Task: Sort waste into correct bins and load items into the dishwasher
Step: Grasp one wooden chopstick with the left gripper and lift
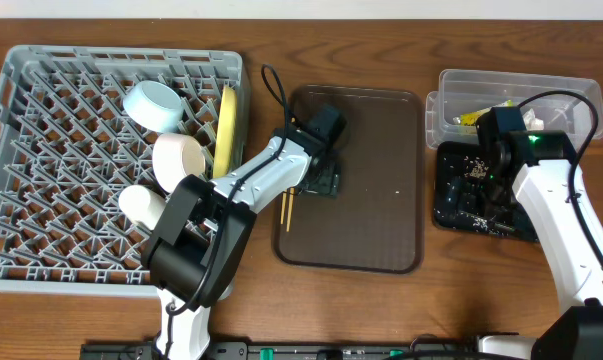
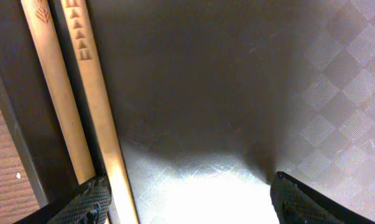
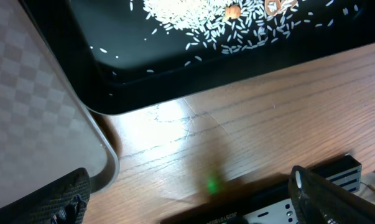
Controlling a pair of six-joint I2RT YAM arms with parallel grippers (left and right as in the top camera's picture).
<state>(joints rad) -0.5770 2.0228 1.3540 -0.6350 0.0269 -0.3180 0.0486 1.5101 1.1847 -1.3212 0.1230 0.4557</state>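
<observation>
A dark brown serving tray (image 1: 381, 180) with a fine checkered texture lies at the centre of the wood-grain surface (image 1: 381, 305), its long sides running from 12 to 6 o'clock. A black rail (image 1: 311, 352) lines the surface's 6 o'clock edge.

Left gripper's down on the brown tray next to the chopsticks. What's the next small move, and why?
Probably keep closing the left gripper on the nearer chopstick. Its jaws are open, and the sticks lie against one fingertip along the brown tray's edge, not centred in the gap, so closing now might miss one. They are among the items still outside the dish rack.
</observation>
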